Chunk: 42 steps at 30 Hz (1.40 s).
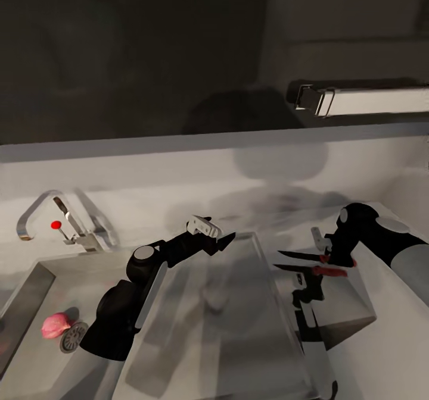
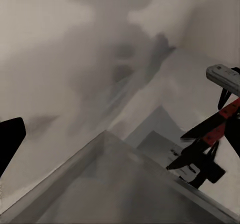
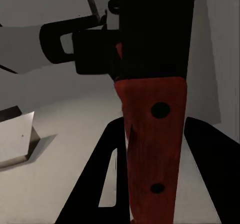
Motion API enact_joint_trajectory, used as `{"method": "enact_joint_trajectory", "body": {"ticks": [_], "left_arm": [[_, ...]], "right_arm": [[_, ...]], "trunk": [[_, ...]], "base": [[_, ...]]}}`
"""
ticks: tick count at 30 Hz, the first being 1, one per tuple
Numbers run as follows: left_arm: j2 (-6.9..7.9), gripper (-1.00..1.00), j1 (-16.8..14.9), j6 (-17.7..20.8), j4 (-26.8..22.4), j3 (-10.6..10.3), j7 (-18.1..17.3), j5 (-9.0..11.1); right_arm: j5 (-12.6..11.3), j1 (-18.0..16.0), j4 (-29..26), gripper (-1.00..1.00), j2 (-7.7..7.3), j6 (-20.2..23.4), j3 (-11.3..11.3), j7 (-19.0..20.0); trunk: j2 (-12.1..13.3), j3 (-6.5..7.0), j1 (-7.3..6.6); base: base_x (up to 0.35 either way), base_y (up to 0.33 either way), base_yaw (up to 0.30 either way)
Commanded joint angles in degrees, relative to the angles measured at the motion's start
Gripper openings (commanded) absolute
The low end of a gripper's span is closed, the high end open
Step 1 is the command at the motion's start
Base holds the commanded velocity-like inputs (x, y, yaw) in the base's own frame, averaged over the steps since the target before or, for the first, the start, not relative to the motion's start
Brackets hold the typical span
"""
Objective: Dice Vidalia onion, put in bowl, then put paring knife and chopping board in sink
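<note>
Grey steel takes up much of the lower part of the head view: the sink (image 1: 36,305) sits low at the left, with its chrome tap (image 1: 65,224) and red dot behind it. The pale glossy table (image 1: 387,328) runs off to the right. Inside the basin the pinkish onion (image 1: 55,325) lies just beside the round drain (image 1: 73,336). The black left arm reaches up over the middle of the scene, and its left hand (image 1: 215,234) hangs above the reflective surface with its fingers parted, grasping nothing. At the right, the right hand (image 1: 333,257) is clenched on the red handle of the paring knife (image 1: 304,256), whose dark blade points left. A mirrored copy of the knife shows just below it.
</note>
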Motion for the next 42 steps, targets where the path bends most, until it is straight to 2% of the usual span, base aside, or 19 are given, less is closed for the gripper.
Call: {"method": "enact_joint_trajectory", "body": {"ticks": [1, 6, 10, 32, 42], "left_arm": [[-0.02, 1.00, -0.05, 0.46, -0.06, 0.05, -0.17, 0.09], [0.00, 1.00, -0.05, 0.46, -0.06, 0.05, -0.17, 0.09], [0.00, 1.00, -0.05, 0.46, -0.06, 0.07, -0.17, 0.09], [0.01, 1.00, -0.05, 0.49, -0.12, 0.22, -0.17, 0.09], [0.00, 1.00, -0.04, 1.77, -0.20, 0.29, -0.17, 0.09]], "right_arm": [[-0.07, -0.09, -0.17, -1.00, -0.07, 0.63, -0.01, 0.13], [-0.07, -0.07, -3.10, -1.00, -0.07, 0.68, -4.13, 0.22], [-0.07, -0.06, -3.96, -1.00, -0.07, 0.71, -5.20, 0.25], [-0.07, -0.06, -4.05, -1.00, -0.07, 0.81, -5.31, 0.17], [-0.07, -0.06, -4.05, -1.00, -0.07, 0.80, -5.40, 0.13]], "trunk": [[-0.11, -0.02, 0.04], [-0.11, 0.44, 0.04], [-0.11, 0.67, 0.04], [-0.11, 2.36, 0.04], [-0.11, 3.18, 0.04]], "base": [[0.000, 0.000, 0.004], [0.000, 0.000, 0.043], [0.000, 0.000, 0.008], [0.000, 0.004, -0.103], [-0.112, 0.234, -0.138]]}}
